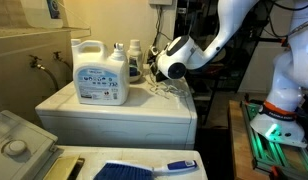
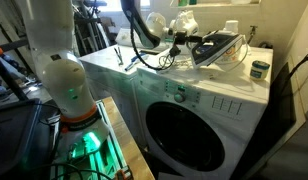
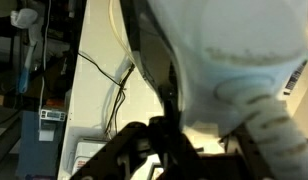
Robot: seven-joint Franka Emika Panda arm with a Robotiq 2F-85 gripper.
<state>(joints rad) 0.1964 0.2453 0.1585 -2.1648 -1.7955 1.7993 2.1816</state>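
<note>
My gripper hangs low over the back of the white washer top, right beside two small bottles and a large white detergent jug. In an exterior view the gripper is next to a dark clothes iron and its loose pale cord. In the wrist view a blurred white body fills the upper right, and a black cord runs down to the dark fingers. The fingers are too dark to read.
A small dark jar stands at the washer top's corner. The round washer door faces forward. A blue-handled brush lies on a front surface beside another white appliance. The robot base glows green. Shelving and gear stand behind.
</note>
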